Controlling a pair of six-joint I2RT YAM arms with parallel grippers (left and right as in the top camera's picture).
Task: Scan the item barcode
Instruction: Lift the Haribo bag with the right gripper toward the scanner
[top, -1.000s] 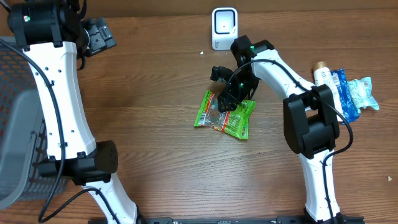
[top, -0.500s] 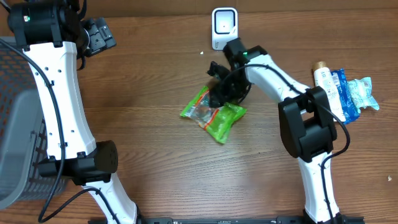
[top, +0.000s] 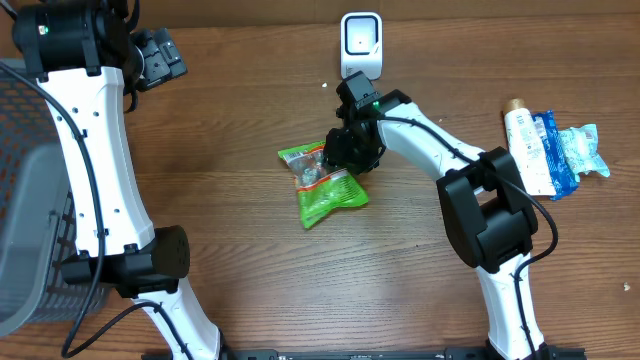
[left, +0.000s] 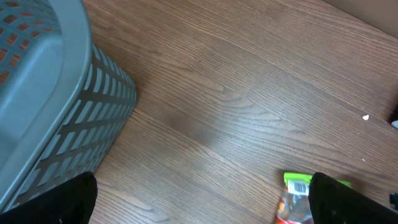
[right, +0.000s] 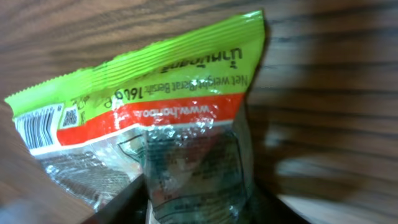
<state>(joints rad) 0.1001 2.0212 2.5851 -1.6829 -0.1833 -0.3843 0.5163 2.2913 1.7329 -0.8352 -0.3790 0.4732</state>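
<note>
left pincer (top: 160, 58), far left of the scanner (top: 361, 43): jaws apart, empty. snack packet (top: 322, 183) on the surface near the scanner's front, right pincer (top: 345, 152) upon it; clamped or not, cannot tell. risk: glossy film slips free, or barcode (right: 32, 127) turns from the scanner.

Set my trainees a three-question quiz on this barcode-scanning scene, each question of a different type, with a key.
1. True or false: the left fingers are shut on the snack packet.
2. Which arm reaches over the packet? A left, B right, C neither.
3. Fill in: in the right wrist view, the barcode shows at the picture's ___ edge.
Key: 1 false; 2 B; 3 left.
</note>
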